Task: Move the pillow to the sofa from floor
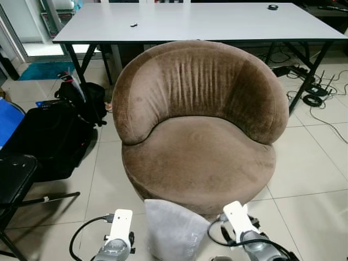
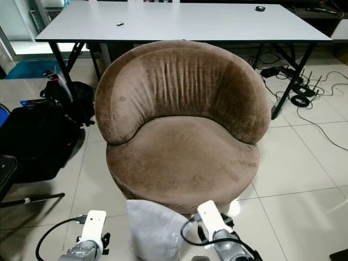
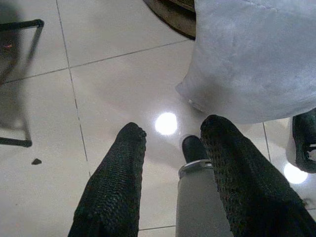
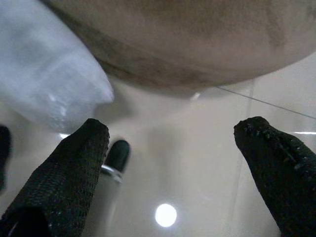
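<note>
Before sofa [image 1: 198, 157], pillow [image 1: 171, 231] bottom cut off.

White table [image 1: 206, 22], black bags [image 1: 51, 136], floor cables [image 1: 315, 92].

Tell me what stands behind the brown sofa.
Behind the sofa stands a white table on black legs, with cables on the floor; the sofa's back hides the floor directly under it.
</note>
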`<state>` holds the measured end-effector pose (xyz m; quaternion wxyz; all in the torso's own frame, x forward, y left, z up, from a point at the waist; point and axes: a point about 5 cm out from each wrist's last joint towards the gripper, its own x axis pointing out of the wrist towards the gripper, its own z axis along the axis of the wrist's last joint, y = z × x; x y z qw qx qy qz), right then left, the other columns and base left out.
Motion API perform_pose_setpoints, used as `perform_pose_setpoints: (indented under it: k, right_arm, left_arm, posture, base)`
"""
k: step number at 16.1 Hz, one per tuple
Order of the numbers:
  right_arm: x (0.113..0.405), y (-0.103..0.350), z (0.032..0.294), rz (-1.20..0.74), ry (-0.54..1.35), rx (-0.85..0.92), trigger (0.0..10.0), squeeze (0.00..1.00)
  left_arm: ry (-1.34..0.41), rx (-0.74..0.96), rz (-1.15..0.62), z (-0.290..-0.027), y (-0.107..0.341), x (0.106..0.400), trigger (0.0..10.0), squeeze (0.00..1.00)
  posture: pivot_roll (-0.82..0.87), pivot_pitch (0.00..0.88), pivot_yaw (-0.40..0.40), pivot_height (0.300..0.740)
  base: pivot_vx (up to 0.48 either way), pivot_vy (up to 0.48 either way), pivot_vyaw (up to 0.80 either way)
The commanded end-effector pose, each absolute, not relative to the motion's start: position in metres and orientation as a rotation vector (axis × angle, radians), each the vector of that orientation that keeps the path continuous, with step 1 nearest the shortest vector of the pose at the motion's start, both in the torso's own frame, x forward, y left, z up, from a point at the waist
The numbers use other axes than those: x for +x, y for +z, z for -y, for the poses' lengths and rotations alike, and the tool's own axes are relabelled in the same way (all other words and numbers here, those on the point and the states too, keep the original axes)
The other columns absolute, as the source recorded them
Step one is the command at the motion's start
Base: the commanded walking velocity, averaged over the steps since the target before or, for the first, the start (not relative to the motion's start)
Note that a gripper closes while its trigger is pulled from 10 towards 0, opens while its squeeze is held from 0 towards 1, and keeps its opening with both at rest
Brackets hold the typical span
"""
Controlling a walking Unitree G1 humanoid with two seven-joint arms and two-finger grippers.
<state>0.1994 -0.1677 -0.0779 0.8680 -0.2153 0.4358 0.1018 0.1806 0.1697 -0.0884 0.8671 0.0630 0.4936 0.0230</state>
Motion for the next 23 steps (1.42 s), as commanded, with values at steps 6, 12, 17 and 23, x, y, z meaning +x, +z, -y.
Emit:
perform_pose_setpoints:
  k: [6, 12, 17, 23]
  right_arm:
    - [0.2011, -0.0758, 0.1648, -0.863, 0.284, -0.426, 10.0, 0.67]
    - [0.1998, -0.0768, 0.1660, -0.882, 0.303, -0.456, 10.0, 0.72]
    - [0.2016, -0.0758, 0.1660, -0.869, 0.330, -0.521, 10.0, 0.71]
    - [0.2020, -0.0756, 0.1651, -0.868, 0.348, -0.516, 10.0, 0.71]
  left_arm:
    - [0.049, 0.144, -1.043, -0.1697, -0.0897, 0.1778, 10.0, 0.00]
    - [0.051, 0.141, -1.047, -0.1694, -0.0902, 0.1767, 10.0, 0.00]
    - [0.047, 0.144, -1.048, -0.1693, -0.0902, 0.1767, 10.0, 0.00]
    - [0.048, 0.141, -1.048, -0.1689, -0.0901, 0.1770, 10.0, 0.00]
  posture:
    - [-0.17, 0.000, 0.051, 0.740]
    - [-0.17, 0.000, 0.048, 0.740]
    - [-0.17, 0.000, 0.048, 0.740]
    - [-0.17, 0.000, 0.052, 0.740]
  base:
    - [0.000, 0.000, 0.00]
    - [0.000, 0.000, 0.00]
    - [0.000, 0.000, 0.00]
    - [0.000, 0.000, 0.00]
